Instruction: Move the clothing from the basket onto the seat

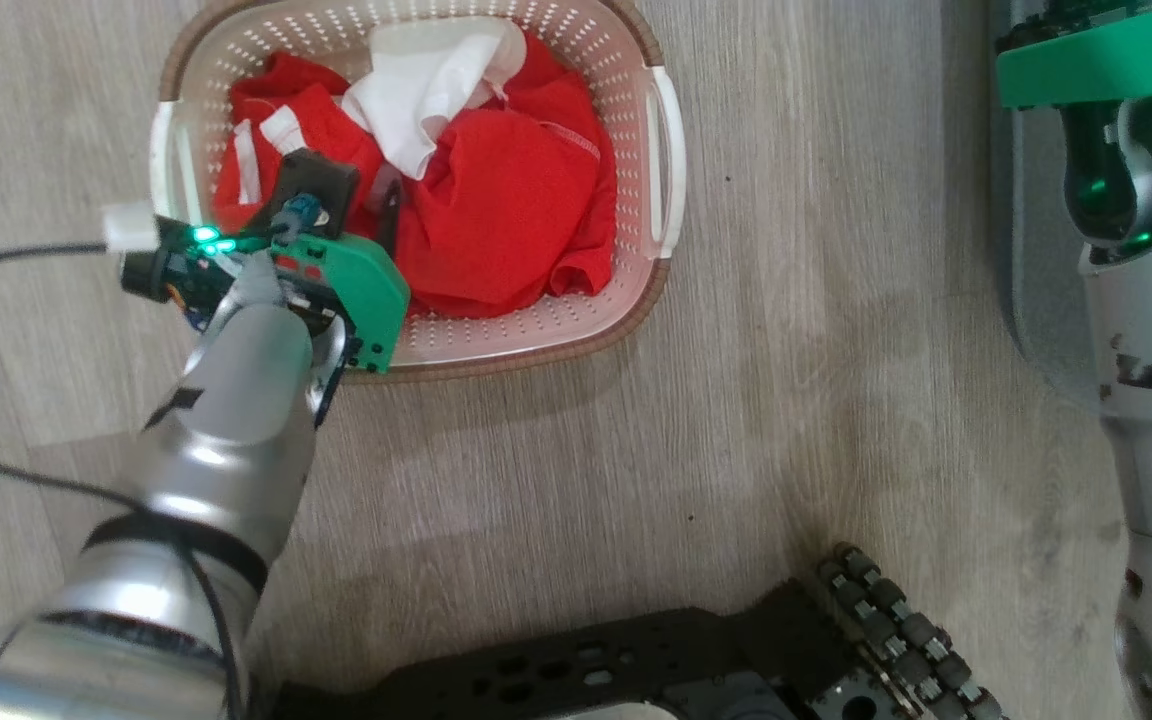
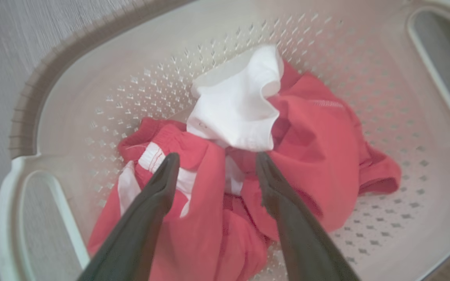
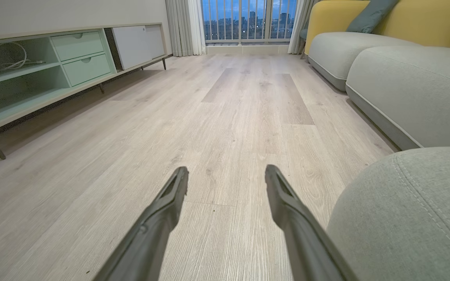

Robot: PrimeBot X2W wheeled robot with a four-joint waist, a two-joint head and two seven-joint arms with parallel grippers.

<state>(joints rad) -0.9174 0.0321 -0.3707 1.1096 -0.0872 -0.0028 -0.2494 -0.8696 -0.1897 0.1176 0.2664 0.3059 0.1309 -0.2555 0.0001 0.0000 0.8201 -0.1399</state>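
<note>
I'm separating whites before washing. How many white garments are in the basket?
1: the white garment lies atop the red garments near the far wall of the basket. Others may be buried underneath.

Crumpled bright red cloth garments (image 2: 205, 218) lie heaped in the cream perforated plastic basket (image 2: 92, 97), brown-rimmed, directly beneath the spread fingertips of the left gripper (image 2: 217, 160); a rumpled white garment (image 2: 236, 109) tops them just beyond. The grey-green upholstered seat cushion (image 3: 404, 218) sits just right of the right gripper (image 3: 227, 171).

One basket (image 1: 628, 120) — one white garment (image 1: 426, 85)
</note>
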